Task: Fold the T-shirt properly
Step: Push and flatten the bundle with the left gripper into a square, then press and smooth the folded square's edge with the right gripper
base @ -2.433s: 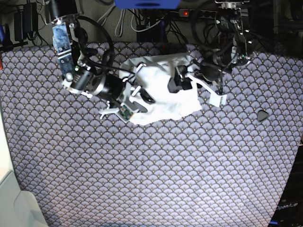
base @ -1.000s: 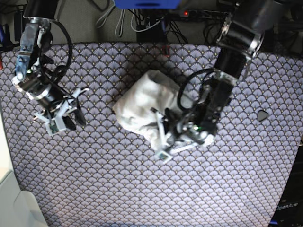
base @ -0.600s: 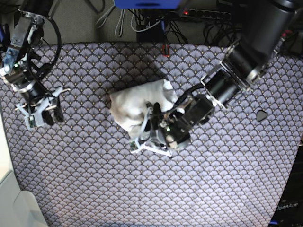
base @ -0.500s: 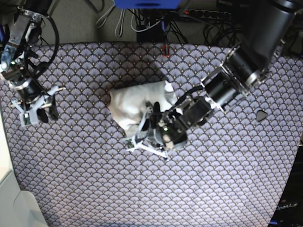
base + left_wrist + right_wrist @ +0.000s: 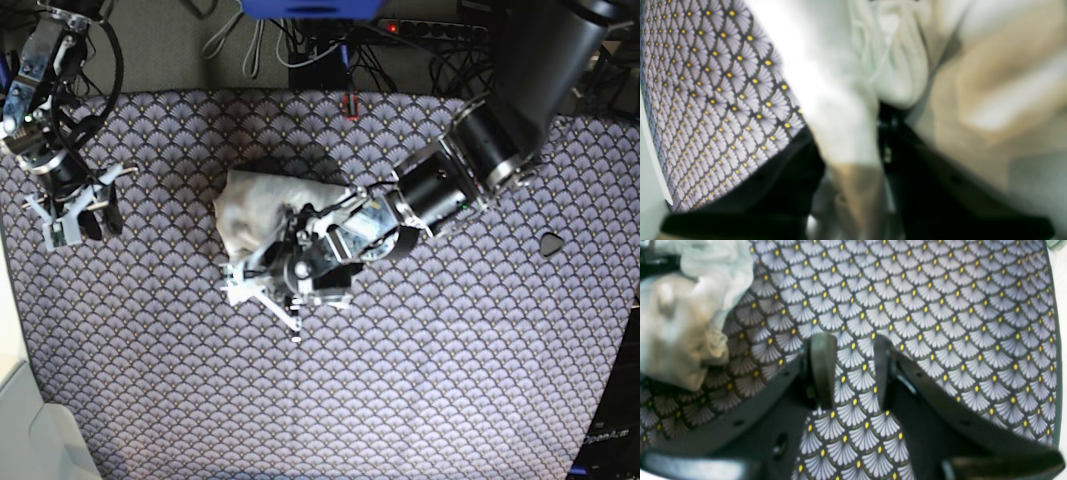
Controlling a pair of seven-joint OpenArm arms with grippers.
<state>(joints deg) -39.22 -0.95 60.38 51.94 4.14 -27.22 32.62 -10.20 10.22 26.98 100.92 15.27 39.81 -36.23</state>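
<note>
T-shirt between left pincer fingers

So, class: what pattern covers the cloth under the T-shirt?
Purple-grey scallop fans with yellow dots on the cloth, clearest in the right wrist view.

The T-shirt lies bunched near the middle of the desk, on the patterned cloth that covers it. The left hand reaches in from the base view's right and sits at the shirt's near edge, touching it. The right hand hangs well apart, by the desk's far-left edge.
</note>
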